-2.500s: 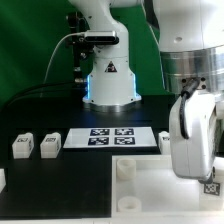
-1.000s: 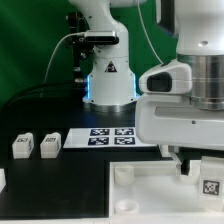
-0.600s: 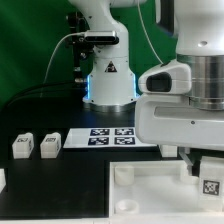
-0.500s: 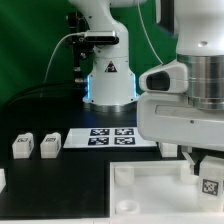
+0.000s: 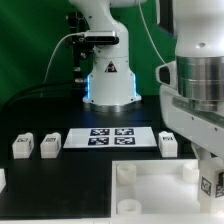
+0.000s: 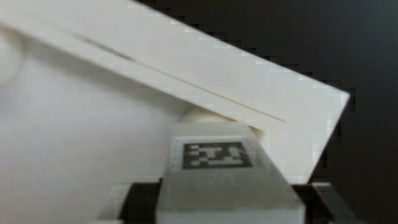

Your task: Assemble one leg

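In the exterior view my gripper (image 5: 211, 178) is shut on a leg (image 5: 209, 187), a small white post with a black-and-white tag. It holds the leg at the large white square top (image 5: 150, 190), near that top's corner on the exterior view's right. In the wrist view the leg (image 6: 217, 152) sits between the two dark fingers (image 6: 139, 200), with my gripper (image 6: 226, 202) closed on its sides and the white top (image 6: 107, 100) right behind it. I cannot tell whether the leg touches the top.
Two more legs (image 5: 21, 146) (image 5: 50, 144) stand at the exterior view's left, and a third (image 5: 168, 142) stands right of the marker board (image 5: 110, 137). Part of another white piece (image 5: 2, 178) shows at the left edge. The arm's base (image 5: 108, 75) stands behind.
The arm's wrist has turned and shifted, uncovering the leg right of the marker board. The held leg stays in the gripper and has dropped slightly at the top's right corner.
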